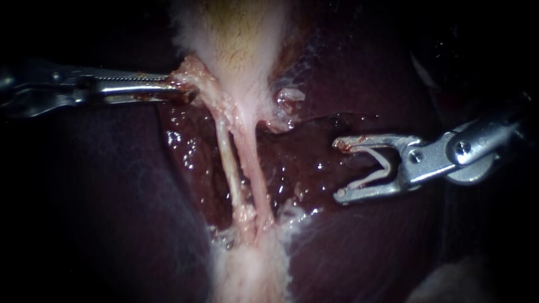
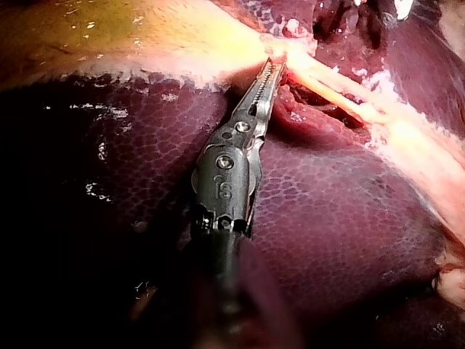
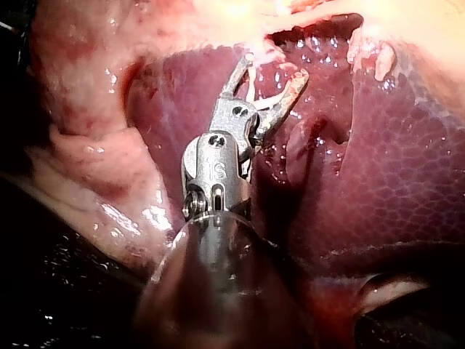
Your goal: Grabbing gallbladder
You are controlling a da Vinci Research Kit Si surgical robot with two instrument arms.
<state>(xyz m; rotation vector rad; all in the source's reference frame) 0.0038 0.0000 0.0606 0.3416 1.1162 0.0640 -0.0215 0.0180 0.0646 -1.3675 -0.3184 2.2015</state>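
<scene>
The gallbladder (image 1: 236, 39) is a pale, yellowish sac at the top centre of the endoscope view. It narrows downward into two thin pale tubes (image 1: 247, 168) that cross the wet dark red liver bed. My left instrument (image 1: 188, 90) comes in level from the left, and its long toothed jaws are shut on the pink edge of the gallbladder's narrow lower end. The left wrist view shows the same hold, with my left instrument (image 2: 275, 69) pinching pale tissue. My right instrument (image 1: 338, 171) hangs to the right of the tubes, its jaws open and apart from the tissue. My right instrument (image 3: 272, 67) holds an open white V-shaped clip.
Dark liver (image 1: 112, 196) lies around the dissected bed on both sides. A small pale tag of tissue (image 1: 289, 96) sits beside the gallbladder's lower right edge. Pale fatty tissue (image 1: 252, 269) spreads where the tubes end below.
</scene>
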